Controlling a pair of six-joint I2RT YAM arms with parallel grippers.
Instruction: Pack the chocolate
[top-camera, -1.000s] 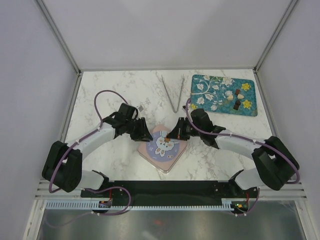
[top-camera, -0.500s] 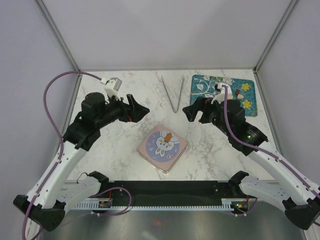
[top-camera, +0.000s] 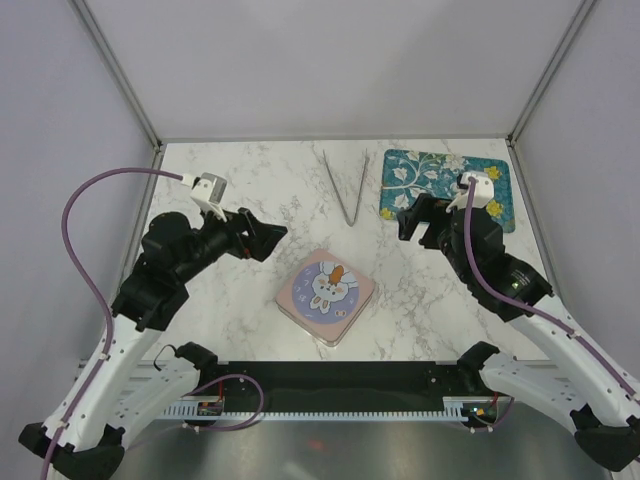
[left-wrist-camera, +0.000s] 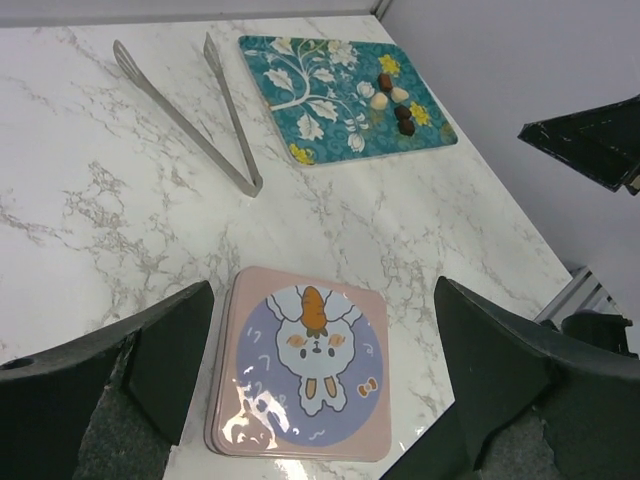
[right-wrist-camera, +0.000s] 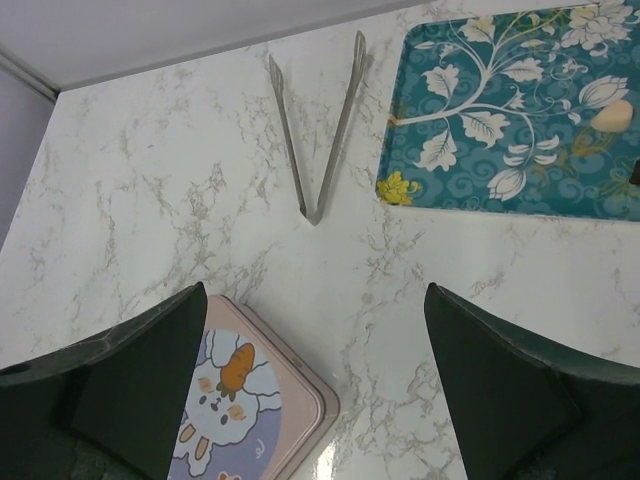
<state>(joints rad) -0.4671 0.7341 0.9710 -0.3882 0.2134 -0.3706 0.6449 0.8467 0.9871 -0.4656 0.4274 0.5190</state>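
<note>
On table (top-camera: 240, 190): tin (top-camera: 326, 296) near front centre; tongs (top-camera: 350, 190) behind it; mat (top-camera: 415, 175) just right of tongs, apart; chocolates (left-wrist-camera: 399, 94) on mat's right half.

Tongs (top-camera: 348, 210), teal mat (top-camera: 420, 176), marble tbl (top-camera: 250, 180)

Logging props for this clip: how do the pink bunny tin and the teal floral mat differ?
The pink bunny tin is a raised square box with rounded corners; the teal floral mat is a thin, flat rectangle. The tin is shut with nothing on its lid; the mat carries the chocolates near its right end. The tin sits mid-table between the arms; the mat lies in the far right corner. Both lie flat on the marble table.
</note>
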